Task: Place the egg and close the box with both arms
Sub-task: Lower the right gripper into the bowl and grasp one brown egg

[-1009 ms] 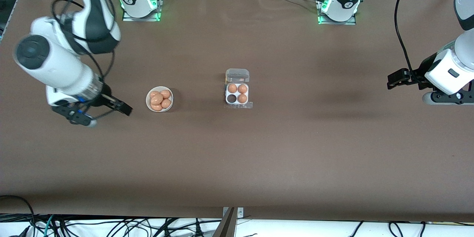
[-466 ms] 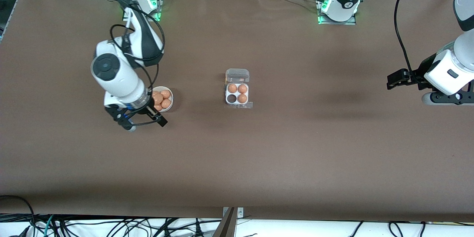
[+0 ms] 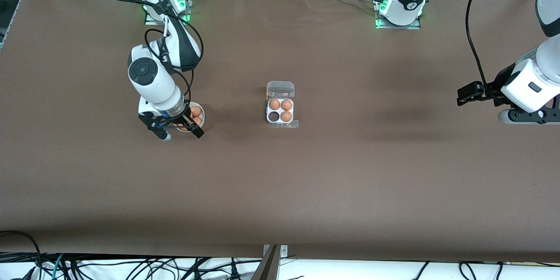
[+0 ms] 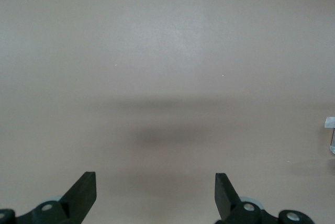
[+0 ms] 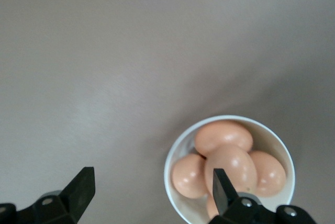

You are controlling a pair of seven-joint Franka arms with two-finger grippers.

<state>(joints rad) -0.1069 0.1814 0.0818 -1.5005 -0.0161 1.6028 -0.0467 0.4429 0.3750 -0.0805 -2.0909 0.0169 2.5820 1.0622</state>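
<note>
Tabletop [image 3: 332,183], brown and broad, fills nearly the whole front view. Along the top edge stand both bases. The right arm [image 3: 153,83] comes down from the upper left of the frame, and its right claw [image 3: 178,130] hangs over the camera-side rim of the bowl [image 3: 200,113], fingers spread wide; in the right wrist view one finger is over bare tabletop and the other over the eggs in the bowl, so the claw looks off-centre from the eggs. The left arm [image 3: 531,83] waits at the right edge of the frame with its left claw [image 3: 470,95] spread and empty, over bare tabletop.

At mid-frame sits the box [image 3: 280,105], lid [image 3: 280,89] thrown open toward the bases. Three cups hold eggs; the empty cup [image 3: 274,116] is the one nearer the camera, on the bowl's side.

Smallest are the eggs in the bowl [image 5: 230,164], heaped against one another.

Risks, as I judge them: a descent from this offset could land a finger on the rim and tip or shove the bowl. Because the eggs are piled and touching, a finger may wedge between two, crack one, or pinch a smooth shell off-axis so it squirts free. The light box could skid when the egg is pressed in.
</note>
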